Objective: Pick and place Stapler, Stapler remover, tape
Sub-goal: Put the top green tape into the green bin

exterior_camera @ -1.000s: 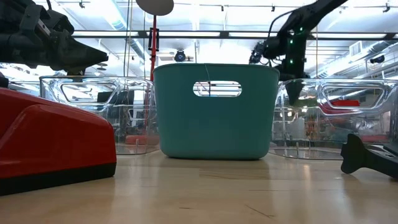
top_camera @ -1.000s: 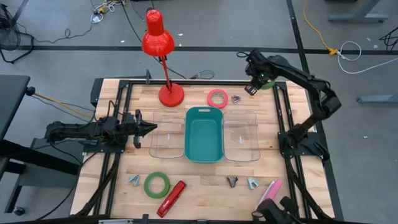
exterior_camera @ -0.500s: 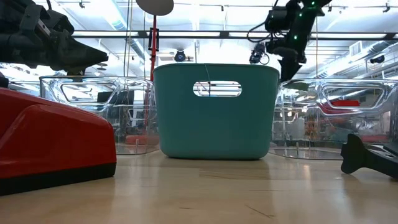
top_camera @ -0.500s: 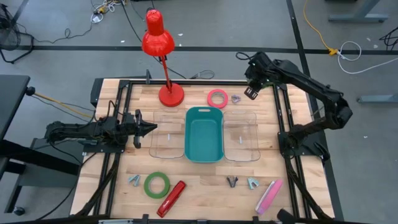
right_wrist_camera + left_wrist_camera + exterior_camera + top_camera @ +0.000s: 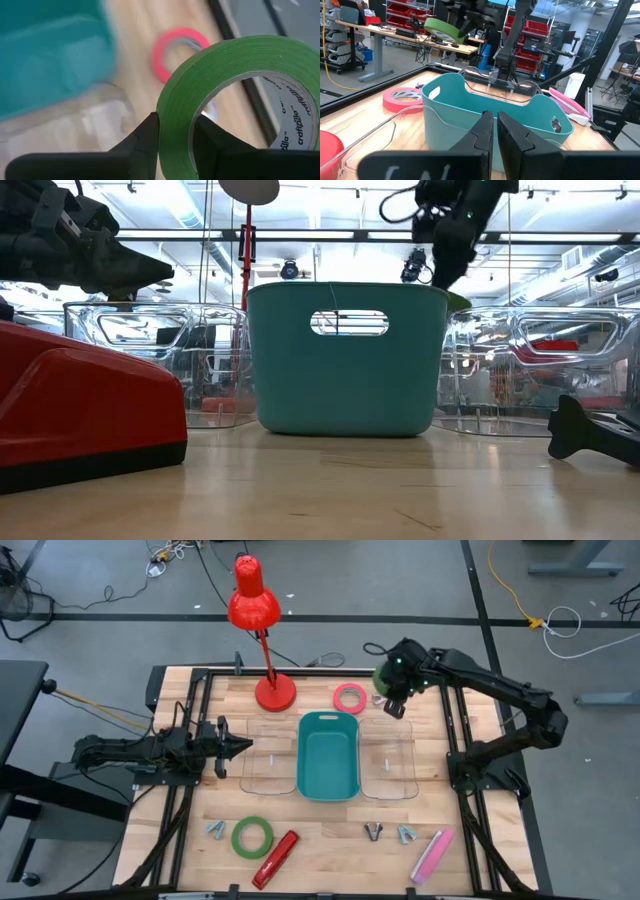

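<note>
Three bins sit in a row mid-table, and you'll want to read the scene from your left across. The left gripper (image 5: 243, 746) waits beside the left clear bin (image 5: 268, 756), its jaws pinched together on nothing. That bin looks empty, as does the teal bin (image 5: 327, 753) in the middle and the right clear bin (image 5: 388, 758).

What has changed is on the right: over the last second the right arm has swung inward from the table's far right corner, and the right gripper (image 5: 392, 700) now hangs above the far edge of the right clear bin, just beside the pink tape roll (image 5: 349, 697). Its jaws are clamped on the wall of a green tape roll (image 5: 235, 95). So you are mid-carry; I judge the drop comes next.

Still lying along the near edge: a second green tape roll (image 5: 252, 836), the red stapler (image 5: 277, 859), a pink stapler (image 5: 432, 855), and several small staple removers.
</note>
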Controlling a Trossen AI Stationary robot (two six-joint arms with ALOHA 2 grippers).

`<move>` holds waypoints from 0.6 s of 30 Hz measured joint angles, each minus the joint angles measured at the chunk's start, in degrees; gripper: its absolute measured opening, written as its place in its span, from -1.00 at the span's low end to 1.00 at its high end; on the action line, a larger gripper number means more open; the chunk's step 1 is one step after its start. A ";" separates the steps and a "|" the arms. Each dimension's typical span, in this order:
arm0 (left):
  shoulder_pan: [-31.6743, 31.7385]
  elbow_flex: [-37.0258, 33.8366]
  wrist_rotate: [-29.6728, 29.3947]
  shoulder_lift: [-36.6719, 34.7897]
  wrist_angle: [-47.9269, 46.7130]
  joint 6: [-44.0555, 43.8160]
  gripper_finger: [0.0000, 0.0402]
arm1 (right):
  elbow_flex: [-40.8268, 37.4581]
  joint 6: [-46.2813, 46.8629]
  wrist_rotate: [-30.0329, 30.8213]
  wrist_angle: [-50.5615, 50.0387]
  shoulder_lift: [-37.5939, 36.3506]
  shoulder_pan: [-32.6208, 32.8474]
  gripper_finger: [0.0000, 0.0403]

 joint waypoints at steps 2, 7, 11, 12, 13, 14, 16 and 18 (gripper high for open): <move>-0.01 -0.01 0.00 0.01 0.00 0.00 -0.86 | 0.00 -0.15 -2.42 1.51 0.00 1.89 -0.56; 0.00 0.00 0.00 -0.01 0.00 0.01 -0.86 | -0.02 -0.53 -6.73 6.78 0.00 6.22 -0.56; 0.00 0.00 0.00 0.01 0.00 0.00 -0.86 | -0.02 -0.83 -9.88 11.60 0.00 8.85 -0.56; -0.01 0.00 0.01 0.01 0.00 0.01 -0.86 | -0.02 -0.83 -10.32 12.77 0.00 9.48 -0.56; -0.01 0.00 0.00 0.01 -0.01 0.01 -0.86 | -0.02 -0.83 -10.57 13.92 0.01 10.11 -0.56; 0.00 0.00 0.01 0.01 0.00 -0.01 -0.86 | -0.02 -0.83 -10.63 14.97 0.02 10.74 -0.56; 0.00 0.00 0.02 -0.01 0.00 0.01 -0.86 | -0.02 -0.83 -10.63 16.87 0.03 11.82 -0.56; 0.00 0.00 0.00 0.01 0.00 0.01 -0.86 | -0.02 -0.83 -10.63 18.76 0.04 12.81 -0.56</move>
